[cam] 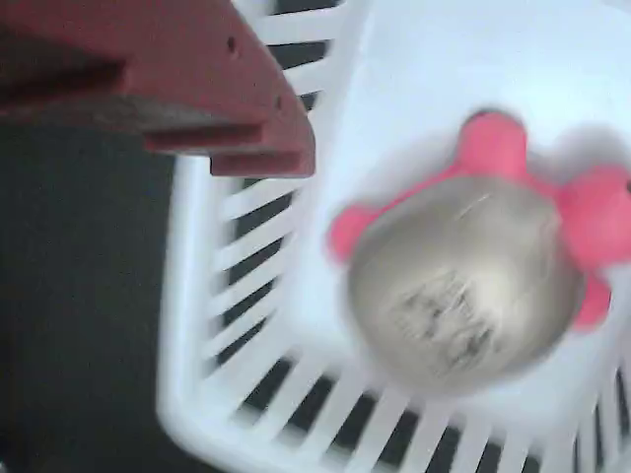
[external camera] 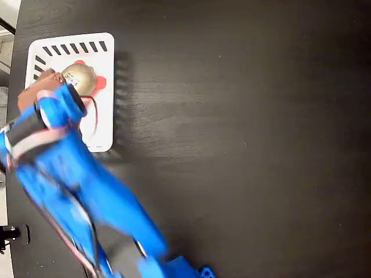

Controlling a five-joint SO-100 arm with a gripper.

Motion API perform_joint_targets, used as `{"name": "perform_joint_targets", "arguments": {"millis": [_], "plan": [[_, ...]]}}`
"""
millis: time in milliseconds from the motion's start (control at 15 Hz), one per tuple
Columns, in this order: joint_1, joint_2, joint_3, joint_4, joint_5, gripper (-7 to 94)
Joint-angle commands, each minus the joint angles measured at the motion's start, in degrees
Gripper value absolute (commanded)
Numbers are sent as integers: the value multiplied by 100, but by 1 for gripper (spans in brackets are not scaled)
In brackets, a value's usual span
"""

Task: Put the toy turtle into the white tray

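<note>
So the dark surface [external camera: 243,116] takes up most of the fixed view, and my blue arm [external camera: 87,191] cuts across the lower left of it, pretty blurry. Up in the top left corner sits the white tray [external camera: 107,116], with dark slanted slots along its top and left edges. My arm covers its lower left part.

The toy turtle [external camera: 80,78] is lying inside the tray, near the corner with the slots, shell up, pink feet poking out around it. In the wrist view the turtle [cam: 463,286] rests on the tray's flat floor [cam: 473,59], close to the slotted walls, with a smudgy dark mark on the shell.

My pincer [external camera: 49,87] is right beside the turtle, overlapping it in the fixed view. Only one reddish-brown finger [cam: 177,89] shows in the wrist view, off the turtle. Can't tell if it's spread or closed.
</note>
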Motion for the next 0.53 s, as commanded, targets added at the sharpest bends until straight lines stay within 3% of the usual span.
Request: {"name": "perform_joint_targets", "arguments": {"millis": [0, 133, 467], "plan": [[193, 2848, 2057, -888, 105, 7], [536, 4324, 3595, -1424, -158, 0], [1898, 6820, 6284, -1731, -800, -1]]}}
